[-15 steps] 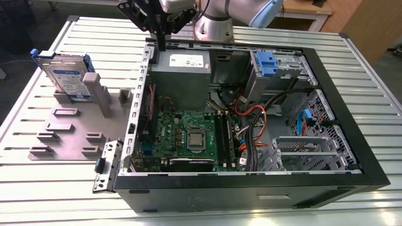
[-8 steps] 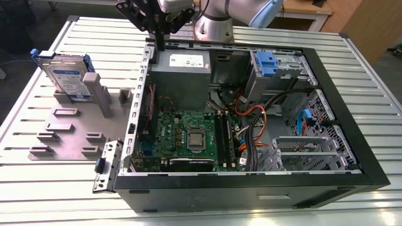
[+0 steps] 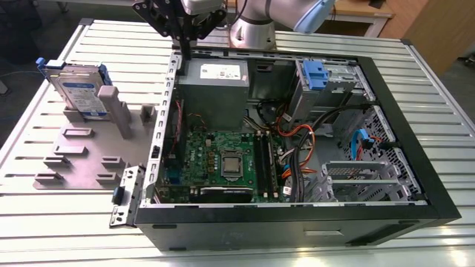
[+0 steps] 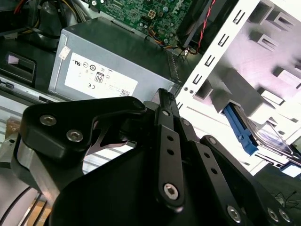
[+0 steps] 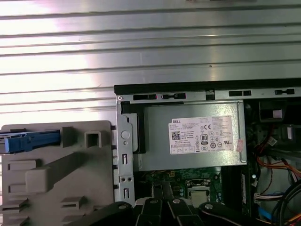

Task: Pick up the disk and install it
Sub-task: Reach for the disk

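The disk [image 3: 80, 92], a silver drive with a white-and-blue label in a blue carrier, stands on edge in a grey fixture [image 3: 89, 150] on the table, at the exterior view's left of the open computer case [image 3: 297, 217]. Both wrist views catch its blue carrier: the second wrist view [image 4: 241, 133] and the first wrist view [image 5: 33, 141]. My gripper [image 3: 183, 40] hangs above the case's far corner nearest the fixture, well apart from the disk. Its black fingers [image 4: 163, 101] lie together with nothing between them, over the grey power supply box [image 5: 193, 136].
Inside the case are a green motherboard [image 3: 222, 161], cables [image 3: 297, 139], a drive bay with a blue latch [image 3: 315, 75] and a metal cage [image 3: 364, 178]. The grey fixture has several raised blocks and a post [image 3: 122, 114]. The table is ribbed metal [image 3: 438, 83].
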{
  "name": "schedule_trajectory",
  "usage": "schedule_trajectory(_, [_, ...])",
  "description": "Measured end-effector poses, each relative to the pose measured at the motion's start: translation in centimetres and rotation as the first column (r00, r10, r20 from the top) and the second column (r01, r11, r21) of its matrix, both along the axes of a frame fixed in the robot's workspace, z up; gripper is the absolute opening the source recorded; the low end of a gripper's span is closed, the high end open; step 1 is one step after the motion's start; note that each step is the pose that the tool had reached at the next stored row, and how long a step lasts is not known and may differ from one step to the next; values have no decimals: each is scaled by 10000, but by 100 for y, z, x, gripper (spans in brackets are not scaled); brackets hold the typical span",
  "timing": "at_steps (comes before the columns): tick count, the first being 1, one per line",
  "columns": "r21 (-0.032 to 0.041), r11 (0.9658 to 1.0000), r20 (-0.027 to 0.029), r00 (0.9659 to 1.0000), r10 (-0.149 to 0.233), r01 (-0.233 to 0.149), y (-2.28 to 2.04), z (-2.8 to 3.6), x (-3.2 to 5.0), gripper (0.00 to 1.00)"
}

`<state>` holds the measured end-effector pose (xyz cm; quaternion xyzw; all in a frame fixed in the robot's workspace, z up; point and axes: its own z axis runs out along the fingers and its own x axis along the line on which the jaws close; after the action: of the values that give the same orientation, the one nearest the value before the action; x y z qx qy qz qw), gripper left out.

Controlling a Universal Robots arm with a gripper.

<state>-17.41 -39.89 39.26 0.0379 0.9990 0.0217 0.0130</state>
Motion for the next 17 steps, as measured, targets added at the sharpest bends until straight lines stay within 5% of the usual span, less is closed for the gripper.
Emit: schedule_trajectory(17, [0, 10000, 0, 10000, -1, 1, 0, 0, -66, 11])
